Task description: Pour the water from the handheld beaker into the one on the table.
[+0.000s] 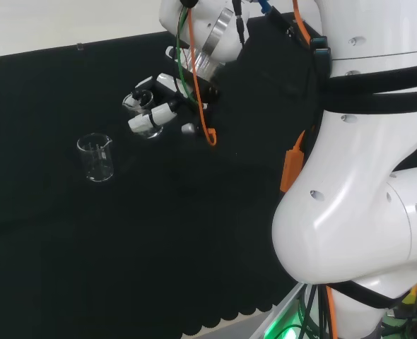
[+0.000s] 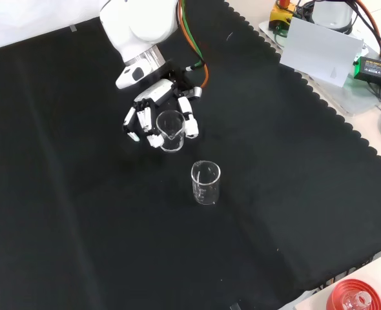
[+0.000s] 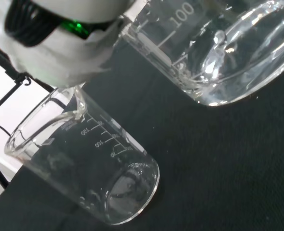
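My bench wears a scallop-edged black cloth; beyond its edge a pale tabletop shows.

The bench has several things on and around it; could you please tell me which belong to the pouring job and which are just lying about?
Part of the job:
- held beaker, gripped by the robot hand
- standing beaker on the black cloth

Just lying about:
- grey box beyond the cloth's edge
- red ring at the front view's lower corner

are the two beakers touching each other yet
Apart. In the front view, black cloth shows between the held beaker in the hand and the beaker on the table.
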You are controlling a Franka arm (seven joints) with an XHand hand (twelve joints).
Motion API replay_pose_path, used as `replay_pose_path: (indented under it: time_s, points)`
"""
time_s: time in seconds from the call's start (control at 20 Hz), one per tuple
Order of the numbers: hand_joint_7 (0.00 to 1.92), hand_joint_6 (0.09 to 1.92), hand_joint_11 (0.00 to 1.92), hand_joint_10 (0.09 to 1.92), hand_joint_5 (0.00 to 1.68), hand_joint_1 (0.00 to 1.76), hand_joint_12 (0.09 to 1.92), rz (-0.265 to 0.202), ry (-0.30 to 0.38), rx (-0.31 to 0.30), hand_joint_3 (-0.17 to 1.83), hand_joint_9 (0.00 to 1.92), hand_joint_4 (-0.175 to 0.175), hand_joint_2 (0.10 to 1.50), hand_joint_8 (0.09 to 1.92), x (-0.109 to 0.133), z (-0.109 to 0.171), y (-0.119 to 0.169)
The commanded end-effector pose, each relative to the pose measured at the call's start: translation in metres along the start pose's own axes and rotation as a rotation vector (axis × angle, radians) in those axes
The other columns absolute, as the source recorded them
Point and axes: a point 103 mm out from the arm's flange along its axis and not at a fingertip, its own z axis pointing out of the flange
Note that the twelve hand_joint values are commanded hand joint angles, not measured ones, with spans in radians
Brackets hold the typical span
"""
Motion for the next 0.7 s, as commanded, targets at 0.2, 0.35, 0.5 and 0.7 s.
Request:
replay_pose_path:
  time_s: [0.2,0.35,0.5,0.7]
  points:
    - [1.83,0.43,0.34,0.16,1.34,1.13,1.32,-0.011,-0.029,0.009,0.33,1.45,0.175,0.80,0.09,0.009,-0.011,-0.005]
    - [1.83,0.43,0.34,0.16,1.34,1.13,1.32,-0.018,-0.048,0.027,0.34,1.45,0.175,0.80,0.09,0.014,-0.016,-0.006]
    - [1.83,0.44,0.34,0.15,1.34,1.13,1.32,-0.022,-0.077,0.059,0.36,1.46,0.175,0.79,0.09,0.018,-0.018,-0.005]
    - [1.83,0.45,0.34,0.14,1.34,1.13,1.32,-0.028,-0.146,0.117,0.39,1.46,0.175,0.77,0.09,0.024,-0.019,-0.005]
